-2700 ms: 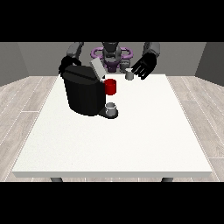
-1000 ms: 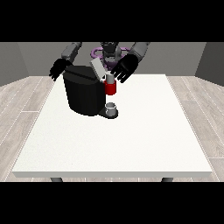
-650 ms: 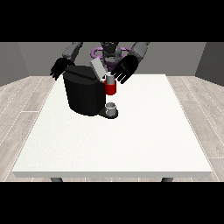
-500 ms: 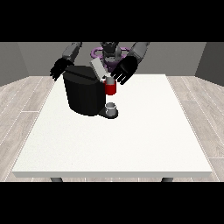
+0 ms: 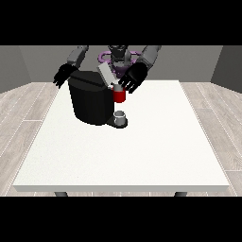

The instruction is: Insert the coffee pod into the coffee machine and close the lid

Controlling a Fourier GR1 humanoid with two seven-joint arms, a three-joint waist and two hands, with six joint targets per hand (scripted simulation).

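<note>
Your hand at the view's right (image 5: pixel 132 78), fingers spread, hovers just above the coffee machine's (image 5: pixel 92 97) red pod holder (image 5: pixel 119 95), where the grey coffee pod (image 5: pixel 116 86) sits; the raised lid (image 5: pixel 106 74) tilts just beside it. The far hand (image 5: pixel 63 74) hangs open. Since a second ago, the near hand has dipped slightly.

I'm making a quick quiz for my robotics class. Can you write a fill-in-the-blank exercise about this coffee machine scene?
1. The coffee machine is coloured ____.
2. The lid of the machine stands ____.
3. The small grey cup sits under the ____ part at the machine's front.
4. The hand at the view's right is above the machine's front, while the hand at the view's left is ____ the machine.

Missing words: black; open; red; behind
</note>
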